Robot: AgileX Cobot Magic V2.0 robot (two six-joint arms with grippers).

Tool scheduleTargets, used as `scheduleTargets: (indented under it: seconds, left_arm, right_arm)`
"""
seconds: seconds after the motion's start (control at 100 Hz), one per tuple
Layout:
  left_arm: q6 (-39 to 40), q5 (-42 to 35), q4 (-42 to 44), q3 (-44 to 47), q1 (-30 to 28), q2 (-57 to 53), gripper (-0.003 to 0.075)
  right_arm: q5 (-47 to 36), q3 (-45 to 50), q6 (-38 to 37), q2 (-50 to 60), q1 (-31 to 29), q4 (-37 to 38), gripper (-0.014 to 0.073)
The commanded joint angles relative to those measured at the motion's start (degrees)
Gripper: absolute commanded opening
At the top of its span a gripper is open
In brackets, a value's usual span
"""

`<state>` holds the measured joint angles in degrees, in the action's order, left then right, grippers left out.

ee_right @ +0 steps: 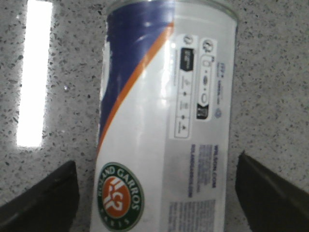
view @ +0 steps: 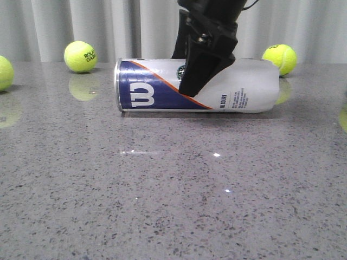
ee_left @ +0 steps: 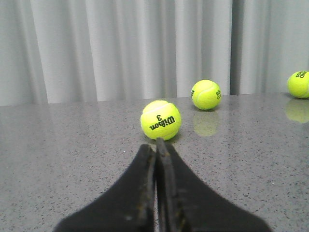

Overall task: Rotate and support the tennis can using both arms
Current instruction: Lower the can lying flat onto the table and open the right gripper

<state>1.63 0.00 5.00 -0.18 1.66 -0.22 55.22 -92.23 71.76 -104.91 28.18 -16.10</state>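
Note:
The tennis can (view: 162, 86) lies on its side on the grey table, silver rim to the left, navy "W" panel facing me. My right gripper (view: 201, 73) hangs over its middle, open, with one finger on each side of the can and gaps between fingers and can in the right wrist view (ee_right: 159, 193). That view shows the can (ee_right: 164, 111) with its orange stripe and round green emblem. My left gripper (ee_left: 155, 147) is shut and empty, away from the can, its tips just short of a tennis ball (ee_left: 161, 120). The left gripper does not show in the front view.
Yellow-green tennis balls lie about: one at back left (view: 80, 56), one at the left edge (view: 4, 72), one behind the can's right end (view: 281, 58). The left wrist view shows three balls (ee_left: 206, 94) (ee_left: 299, 84). Grey curtain behind.

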Motion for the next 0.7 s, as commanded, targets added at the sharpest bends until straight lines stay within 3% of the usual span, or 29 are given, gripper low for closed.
scheduleTargets:
  seconds: [0.0,0.69]
  left_arm:
    - [0.6,-4.3,0.1,2.7,-0.2,-2.2,-0.0021]
    - [0.6,-4.3,0.1,2.7,-0.2,-2.2,-0.0021]
  right_arm:
    - [-0.6,-1.8,0.5,3.8,0.0,-1.5,0.0647]
    - [0.2,-1.8,-0.9,6.1,0.0,-1.4,0.0647]
